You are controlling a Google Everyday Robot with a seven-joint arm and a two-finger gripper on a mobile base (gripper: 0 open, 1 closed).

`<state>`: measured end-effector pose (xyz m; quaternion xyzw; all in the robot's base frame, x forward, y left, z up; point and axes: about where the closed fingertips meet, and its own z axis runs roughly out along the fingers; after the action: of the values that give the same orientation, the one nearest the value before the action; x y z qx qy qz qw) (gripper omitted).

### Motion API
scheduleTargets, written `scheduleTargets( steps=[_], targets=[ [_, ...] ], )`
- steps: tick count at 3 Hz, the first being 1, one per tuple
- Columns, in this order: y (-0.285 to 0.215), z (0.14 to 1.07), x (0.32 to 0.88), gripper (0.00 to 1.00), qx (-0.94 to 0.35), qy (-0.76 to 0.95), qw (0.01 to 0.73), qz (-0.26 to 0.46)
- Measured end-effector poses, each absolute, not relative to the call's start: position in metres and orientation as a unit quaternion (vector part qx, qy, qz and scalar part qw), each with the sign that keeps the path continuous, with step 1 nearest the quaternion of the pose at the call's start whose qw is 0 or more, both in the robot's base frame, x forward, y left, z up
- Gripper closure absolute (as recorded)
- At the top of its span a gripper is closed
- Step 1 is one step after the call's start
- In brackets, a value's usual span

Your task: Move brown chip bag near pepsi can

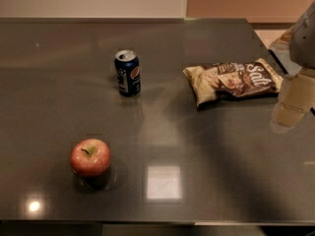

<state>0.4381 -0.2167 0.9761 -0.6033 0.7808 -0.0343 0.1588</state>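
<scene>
The brown chip bag [231, 81] lies flat on the dark table at the right, tan ends, dark brown middle, white "Salt" lettering. The pepsi can [128, 73] stands upright to its left, a good gap between them. My gripper [291, 107] hangs at the right edge of the view, just right of the bag's right end and slightly nearer the camera. It holds nothing that I can see.
A red apple [90, 157] sits at the front left of the grey table [197, 146]. The table's right edge [268, 48] runs close behind the bag. A wall stands behind the table.
</scene>
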Motion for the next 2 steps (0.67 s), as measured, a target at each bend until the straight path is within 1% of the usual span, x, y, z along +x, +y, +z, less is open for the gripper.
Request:
scheduleTargets(
  steps=[2],
  targets=[
    [-0.2115, 0.976, 0.4436, 0.0, -0.614, 0.77, 0.173, -0.02]
  ],
)
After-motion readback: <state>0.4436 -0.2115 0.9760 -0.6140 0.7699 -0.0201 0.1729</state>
